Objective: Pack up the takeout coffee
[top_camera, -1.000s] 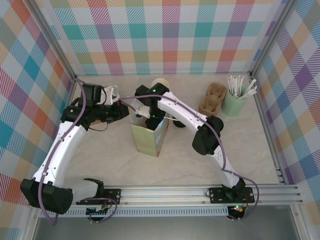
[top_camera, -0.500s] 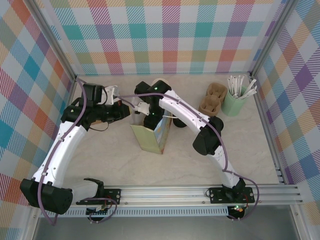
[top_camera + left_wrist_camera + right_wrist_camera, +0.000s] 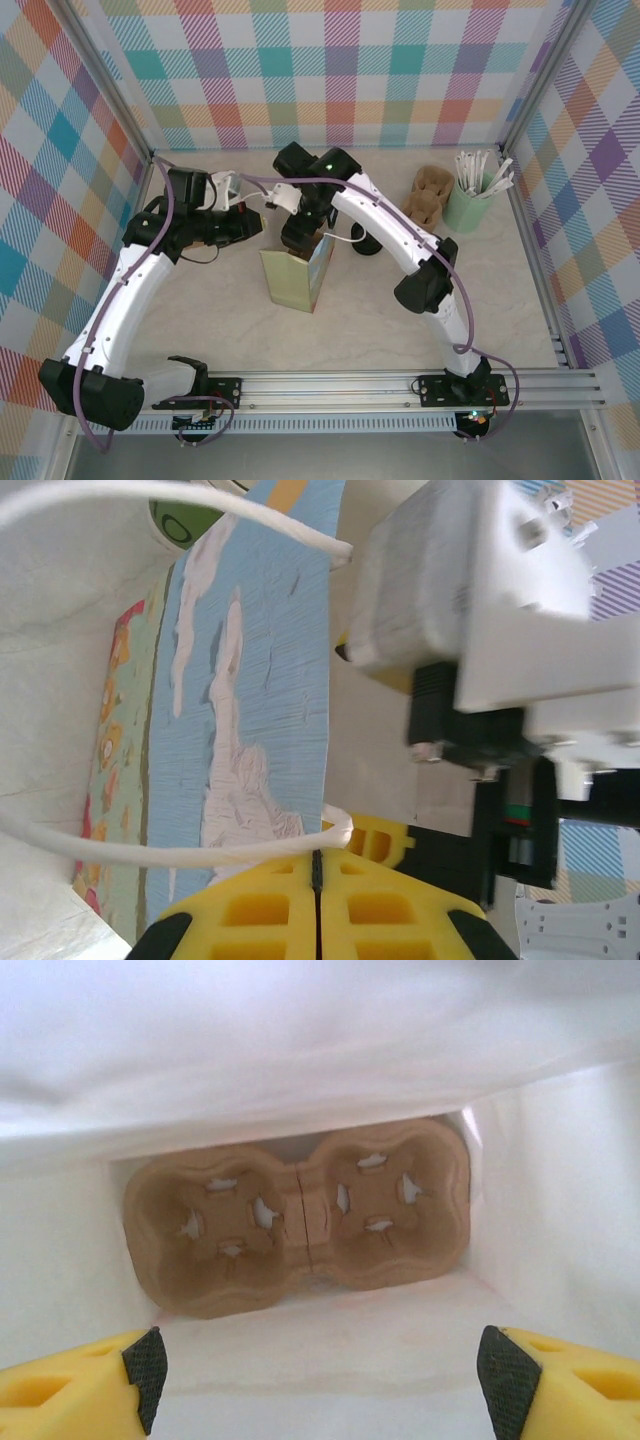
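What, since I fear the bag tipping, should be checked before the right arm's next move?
1. Brown cardboard two-cup carrier lies flat on the bottom of the printed paper bag: ok.
2. Right gripper is open and empty: ok.
3. Right gripper is clear of the bag's walls: not ok. White walls stand close around it, so lifting straight up first seems safest.
4. Left gripper is shut, apparently on the bag's rim, steadying it: ok.
5. Bag stands upright: ok.
6. Small cup with a round black plastic lid stands to the right of the bag: ok. Whether the lid is pressed tight: cannot tell.
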Robot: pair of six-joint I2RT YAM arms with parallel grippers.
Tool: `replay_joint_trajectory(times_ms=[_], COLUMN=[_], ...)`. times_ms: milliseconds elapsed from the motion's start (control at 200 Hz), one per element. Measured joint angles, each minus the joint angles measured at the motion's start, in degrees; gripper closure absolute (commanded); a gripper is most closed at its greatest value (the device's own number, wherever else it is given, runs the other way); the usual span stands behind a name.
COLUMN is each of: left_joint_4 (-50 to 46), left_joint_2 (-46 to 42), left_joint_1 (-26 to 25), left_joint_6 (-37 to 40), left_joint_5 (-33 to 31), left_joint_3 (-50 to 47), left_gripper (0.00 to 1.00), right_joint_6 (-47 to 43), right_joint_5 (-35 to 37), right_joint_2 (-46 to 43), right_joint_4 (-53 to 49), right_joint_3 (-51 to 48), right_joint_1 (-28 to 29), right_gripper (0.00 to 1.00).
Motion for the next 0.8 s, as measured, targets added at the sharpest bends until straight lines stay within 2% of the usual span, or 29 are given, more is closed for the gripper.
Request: replay_joint_trajectory(times_ms=[185, 380, 595, 705, 800], left_joint_4=[-0.07, 0.00, -0.63, -2.27, -3.48], left_joint_2=[-0.52, -0.59, -0.61, -0.61, -0.59], left_joint_1=[-0.26, -0.26, -0.28, -0.37, -0.46], left_joint_6=[-0.74, -1.07, -0.68, 0.35, 1.20], left_joint_5=[-0.04, -0.07, -0.46, -1.75, -3.17], left_joint_3=[-0.87, -0.90, 1.05, 4.92, 8.96], left_gripper=[0.83, 0.71, 0.44, 0.37, 0.33], right_joint_6=[2.82, 7.91, 14.75, 18.36, 21.11], right_joint_5=[-1.25, -2.23, -2.47, -1.27, 0.35], right_joint_2=[-1.81, -8.66, -16.46, -20.85, -25.79], right_joint_4=[1.75, 4.24, 5.75, 6.80, 8.33], right_joint_3=[2.73, 2.91, 2.89, -1.03, -8.52], right_joint_1=[-0.92, -2.82, -5.01, -6.49, -8.00], right_gripper=[0.08, 0.00, 0.00, 0.00, 0.00])
